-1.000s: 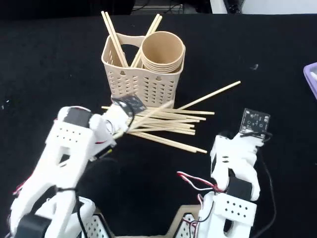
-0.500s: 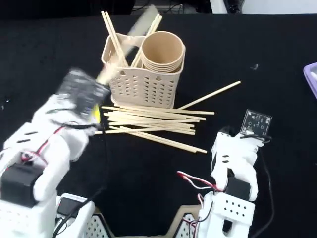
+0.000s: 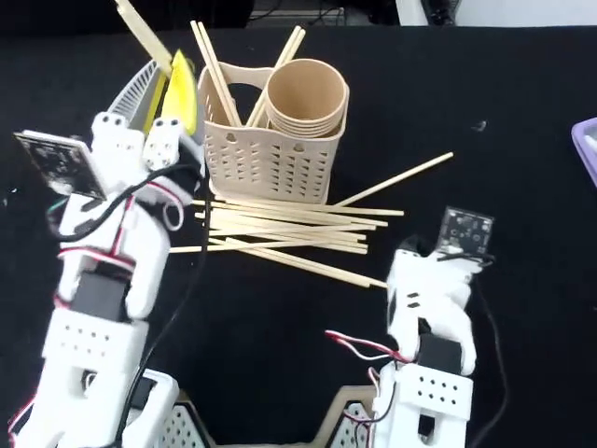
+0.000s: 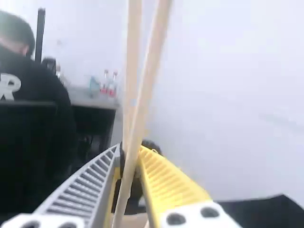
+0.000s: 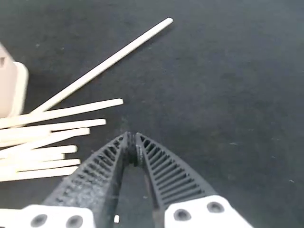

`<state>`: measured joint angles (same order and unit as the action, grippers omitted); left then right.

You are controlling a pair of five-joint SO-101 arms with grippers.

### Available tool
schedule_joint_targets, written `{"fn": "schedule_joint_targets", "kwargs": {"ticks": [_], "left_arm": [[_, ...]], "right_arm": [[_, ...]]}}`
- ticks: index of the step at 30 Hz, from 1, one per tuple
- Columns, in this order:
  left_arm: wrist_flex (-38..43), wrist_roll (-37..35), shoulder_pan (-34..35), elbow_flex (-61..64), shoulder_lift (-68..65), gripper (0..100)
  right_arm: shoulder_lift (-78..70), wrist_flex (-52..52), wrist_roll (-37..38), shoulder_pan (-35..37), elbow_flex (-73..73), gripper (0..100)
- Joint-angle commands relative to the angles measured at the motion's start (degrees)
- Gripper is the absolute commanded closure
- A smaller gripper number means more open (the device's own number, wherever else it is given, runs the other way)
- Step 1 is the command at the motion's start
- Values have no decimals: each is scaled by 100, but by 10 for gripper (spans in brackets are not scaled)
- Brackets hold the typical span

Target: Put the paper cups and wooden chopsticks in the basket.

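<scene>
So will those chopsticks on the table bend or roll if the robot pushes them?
Probably no bending: the held chopsticks look straight in the left gripper. The loose chopsticks look thin and light, so they'd likely slide and scatter.

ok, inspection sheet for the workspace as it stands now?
Surface: black table.
Job's things: basket holds stacked paper cups and some chopsticks; loose chopsticks lie in front of it.
Clutter: purple object at the table edge.
Grippers: left gripper high beside the basket, fingers shut on a chopstick pair; right gripper shut, empty, near the loose chopsticks.
Cables: red and white wires by the right arm.
Surroundings: bottles behind.
</scene>
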<state>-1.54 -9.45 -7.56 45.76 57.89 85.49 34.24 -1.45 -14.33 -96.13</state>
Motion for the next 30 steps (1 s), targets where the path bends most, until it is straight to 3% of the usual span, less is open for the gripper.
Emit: {"fn": "schedule_joint_targets", "kwargs": {"ticks": [1, 11, 30], "left_arm": [[897, -62, 40, -84, -431, 970], [791, -79, -84, -1393, -2462, 970], [378, -70, -444, -1086, -3200, 970]], "right_arm": [[84, -132, 9, 176, 31, 980], [84, -132, 18, 176, 31, 980], [84, -114, 18, 176, 31, 980]]}}
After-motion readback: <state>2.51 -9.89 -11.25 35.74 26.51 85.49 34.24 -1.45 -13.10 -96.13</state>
